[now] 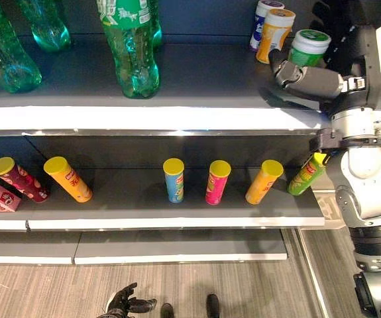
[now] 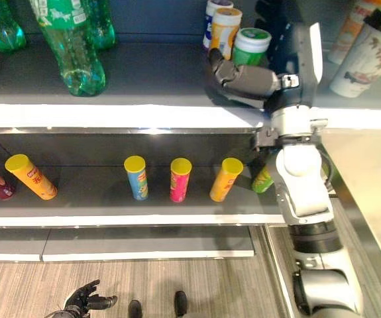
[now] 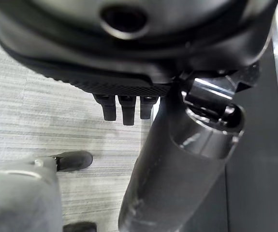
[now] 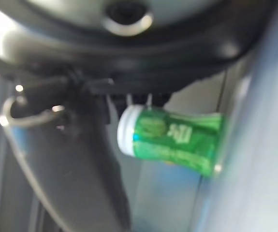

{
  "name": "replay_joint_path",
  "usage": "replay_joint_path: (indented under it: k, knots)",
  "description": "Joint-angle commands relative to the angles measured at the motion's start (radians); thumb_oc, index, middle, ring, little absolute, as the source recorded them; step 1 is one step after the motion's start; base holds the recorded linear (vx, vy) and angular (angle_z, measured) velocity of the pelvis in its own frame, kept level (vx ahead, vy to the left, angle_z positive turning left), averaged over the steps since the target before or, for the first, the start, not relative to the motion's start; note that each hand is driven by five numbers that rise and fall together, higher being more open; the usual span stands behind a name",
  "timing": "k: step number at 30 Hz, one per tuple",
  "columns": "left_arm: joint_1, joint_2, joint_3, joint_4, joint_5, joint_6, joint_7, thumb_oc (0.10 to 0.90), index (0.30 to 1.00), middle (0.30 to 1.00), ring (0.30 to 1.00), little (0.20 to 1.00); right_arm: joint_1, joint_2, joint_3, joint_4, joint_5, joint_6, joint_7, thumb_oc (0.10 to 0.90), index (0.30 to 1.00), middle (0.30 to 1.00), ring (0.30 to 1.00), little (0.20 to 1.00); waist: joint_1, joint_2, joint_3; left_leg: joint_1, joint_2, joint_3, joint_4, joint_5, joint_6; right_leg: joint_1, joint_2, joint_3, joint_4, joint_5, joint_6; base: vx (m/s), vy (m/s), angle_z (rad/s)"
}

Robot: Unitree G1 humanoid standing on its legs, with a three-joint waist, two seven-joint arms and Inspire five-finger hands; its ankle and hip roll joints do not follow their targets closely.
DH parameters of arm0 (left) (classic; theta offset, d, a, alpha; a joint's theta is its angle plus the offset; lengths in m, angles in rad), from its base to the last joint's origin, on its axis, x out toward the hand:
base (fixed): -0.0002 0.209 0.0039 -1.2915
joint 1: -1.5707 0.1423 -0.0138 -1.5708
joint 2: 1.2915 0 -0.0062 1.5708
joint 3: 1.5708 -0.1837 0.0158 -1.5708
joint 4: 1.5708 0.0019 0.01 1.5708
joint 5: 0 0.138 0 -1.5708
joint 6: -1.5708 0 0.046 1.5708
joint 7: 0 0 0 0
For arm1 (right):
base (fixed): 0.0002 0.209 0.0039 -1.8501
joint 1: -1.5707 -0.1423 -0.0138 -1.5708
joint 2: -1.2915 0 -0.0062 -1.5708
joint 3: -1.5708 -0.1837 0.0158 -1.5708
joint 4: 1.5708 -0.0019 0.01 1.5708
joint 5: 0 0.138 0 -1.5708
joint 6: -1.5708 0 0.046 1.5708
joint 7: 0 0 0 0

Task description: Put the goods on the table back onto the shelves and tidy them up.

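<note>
A green cup with a white lid (image 1: 309, 46) stands upright at the right end of the top shelf (image 1: 197, 79), beside an orange cup (image 1: 274, 28) and a purple one (image 1: 263, 16). My right hand (image 1: 313, 81) is at that cup. Its thumb lies in front of the cup and its straight fingers (image 2: 271, 16) reach past the cup's right side. The right wrist view shows the green cup (image 4: 177, 137) between the thumb and the fingers, apart from them, and the hand is open. My left hand (image 1: 125, 301) hangs low over the floor, fingers spread and holding nothing.
Green bottles (image 1: 134, 50) stand on the top shelf's left and middle. The middle shelf (image 1: 177, 209) holds several leaning tube cans, among them a green one (image 1: 305, 175) behind my right arm. Tall paper cups (image 2: 369, 56) stand on the neighbouring shelf to the right.
</note>
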Motion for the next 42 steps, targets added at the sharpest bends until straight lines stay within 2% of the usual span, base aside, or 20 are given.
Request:
replay_joint_path:
  k: [1, 11, 13, 20, 27, 38, 42]
  knots:
    - [-0.02, 0.041, -0.033, -0.021, 0.023, -0.02, 0.013, 0.8, 0.9, 0.9, 0.9, 0.9, 0.038, 0.037, 0.047, -0.058, -0.023, 0.0, 0.006, 0.8, 0.9, 0.9, 0.9, 0.9, 0.014, -0.016, -0.036, 0.001, -0.014, -0.034, 0.004, -0.091, -0.052, 0.016, -0.139, -0.009, 0.012, -0.059, 0.164, 0.0, 0.0, 0.0]
    - [0.007, 0.05, -0.048, -0.091, 0.007, -0.023, 0.002, 0.8, 0.9, 0.9, 0.9, 0.9, 0.033, 0.047, 0.05, -0.043, -0.034, -0.001, -0.002, 0.8, 0.9, 0.9, 0.9, 0.9, 0.013, -0.002, -0.035, 0.001, -0.014, -0.038, 0.004, -0.088, -0.053, 0.022, -0.14, -0.017, 0.01, -0.062, 0.161, 0.0, 0.0, 0.0]
    - [0.029, 0.049, -0.059, -0.149, -0.006, -0.023, -0.001, 0.8, 0.9, 0.9, 0.9, 0.9, 0.048, 0.058, 0.054, -0.047, -0.03, 0.0, 0.002, 0.8, 0.9, 0.9, 0.9, 0.9, 0.02, -0.005, -0.033, -0.003, -0.013, -0.044, 0.004, -0.085, -0.051, 0.028, -0.138, -0.029, 0.009, -0.063, 0.16, 0.0, 0.0, 0.0]
    - [0.04, 0.047, -0.065, -0.175, -0.005, -0.023, -0.003, 0.8, 0.9, 0.9, 0.9, 0.9, 0.067, 0.069, 0.057, -0.055, -0.037, 0.005, 0.008, 0.8, 0.9, 0.9, 0.9, 0.9, 0.024, -0.008, -0.032, -0.007, -0.014, -0.049, 0.004, -0.084, -0.05, 0.025, -0.138, -0.033, 0.01, -0.063, 0.161, 0.0, 0.003, 0.03]
    - [0.048, 0.04, -0.089, -0.243, -0.008, -0.015, 0.007, 0.8, 0.9, 0.9, 0.9, 0.9, 0.087, 0.082, 0.064, -0.068, -0.05, 0.015, 0.0, 0.8, 0.9, 0.9, 0.9, 0.9, 0.032, -0.023, -0.026, -0.015, -0.014, -0.05, 0.005, -0.084, -0.046, 0.014, -0.139, -0.026, 0.012, -0.058, 0.162, 0.0, 0.0, 0.0]
    - [0.046, 0.043, -0.096, -0.276, -0.018, -0.009, 0.009, 0.8, 0.9, 0.9, 0.9, 0.9, 0.072, 0.087, 0.105, -0.052, -0.038, 0.023, 0.01, 0.8, 0.9, 0.9, 0.9, 0.9, 0.032, -0.025, -0.025, -0.011, -0.013, -0.049, 0.004, -0.085, -0.047, 0.022, -0.14, -0.03, 0.01, -0.06, 0.162, 0.0, 0.0, 0.0]
    - [0.037, 0.044, -0.087, -0.242, -0.019, -0.008, 0.013, 0.8, 0.9, 0.9, 0.9, 0.9, 0.059, 0.085, 0.113, -0.039, -0.039, 0.025, 0.012, 0.8, 0.9, 0.9, 0.9, 0.9, 0.035, -0.031, -0.024, -0.01, -0.012, -0.05, 0.004, -0.085, -0.049, 0.022, -0.14, -0.034, 0.01, -0.06, 0.16, 0.0, 0.0, 0.0]
